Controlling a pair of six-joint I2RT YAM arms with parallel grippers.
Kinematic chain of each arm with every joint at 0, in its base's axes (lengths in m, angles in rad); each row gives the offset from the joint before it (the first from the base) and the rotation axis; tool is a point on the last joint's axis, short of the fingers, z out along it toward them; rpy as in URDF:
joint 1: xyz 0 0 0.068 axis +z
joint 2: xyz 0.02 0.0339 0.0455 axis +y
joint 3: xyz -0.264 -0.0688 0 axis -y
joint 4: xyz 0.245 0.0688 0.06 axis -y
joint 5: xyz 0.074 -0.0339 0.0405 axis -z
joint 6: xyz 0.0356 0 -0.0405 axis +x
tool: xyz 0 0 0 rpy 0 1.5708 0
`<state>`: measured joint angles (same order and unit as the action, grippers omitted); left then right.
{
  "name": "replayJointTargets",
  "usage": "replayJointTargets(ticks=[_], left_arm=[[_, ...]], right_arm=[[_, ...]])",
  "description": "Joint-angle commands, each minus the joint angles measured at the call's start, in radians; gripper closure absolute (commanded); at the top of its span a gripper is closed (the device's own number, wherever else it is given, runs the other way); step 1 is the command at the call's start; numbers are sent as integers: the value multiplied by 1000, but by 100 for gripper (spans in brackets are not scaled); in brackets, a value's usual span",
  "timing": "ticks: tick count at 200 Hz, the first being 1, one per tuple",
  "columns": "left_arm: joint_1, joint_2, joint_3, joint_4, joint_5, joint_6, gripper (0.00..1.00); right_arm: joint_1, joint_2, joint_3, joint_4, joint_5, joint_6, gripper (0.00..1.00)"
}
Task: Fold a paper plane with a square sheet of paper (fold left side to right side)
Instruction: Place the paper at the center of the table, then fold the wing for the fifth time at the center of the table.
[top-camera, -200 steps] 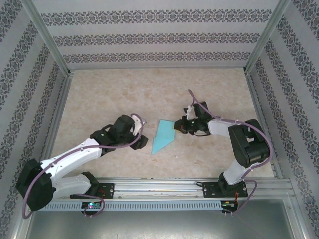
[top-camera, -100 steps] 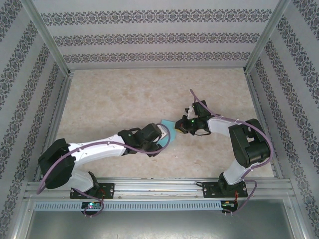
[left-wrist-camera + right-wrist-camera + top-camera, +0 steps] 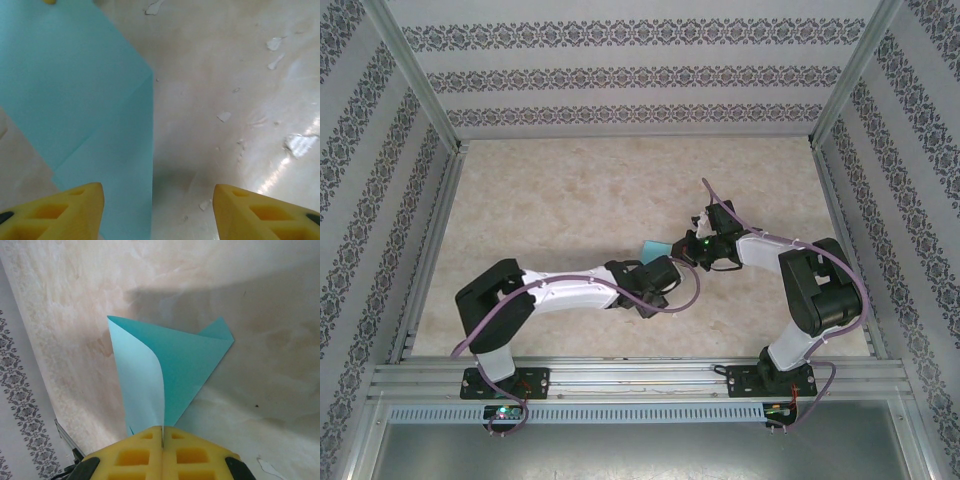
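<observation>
Nearest the front edge of the table (image 3: 570, 200), the left gripper (image 3: 157, 194) hovers low with its yellow fingers spread wide and nothing between them. Below it lies the paper (image 3: 75, 100), this part flat on the table, with one straight edge running between the fingers. The paper sits about mid-table, somewhat toward the front edge. Just beyond, the right gripper (image 3: 163, 431) is pinched tight on one edge of the paper, and that flap curls up off the surface. The step in hand looks like carrying one side over onto the other. Next, I judge, the right gripper should lay the flap across with the edges aligned, while the left presses down to set the crease.
</observation>
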<state>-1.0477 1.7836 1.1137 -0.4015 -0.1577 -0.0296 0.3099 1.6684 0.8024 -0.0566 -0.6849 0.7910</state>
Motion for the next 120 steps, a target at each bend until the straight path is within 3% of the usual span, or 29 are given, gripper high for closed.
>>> replayJointTargets(ticks=[1,65,120], left_arm=[[-22,43,44,-63,-109,42,41],[-23,101,61,-69,-233,66,47],[-23,106,49,-53,-196,46,67]], right_arm=[[3,22,24,-11,-4,13,97],[3,37,29,-16,-8,8,98],[2,46,34,-26,-1,2,98]])
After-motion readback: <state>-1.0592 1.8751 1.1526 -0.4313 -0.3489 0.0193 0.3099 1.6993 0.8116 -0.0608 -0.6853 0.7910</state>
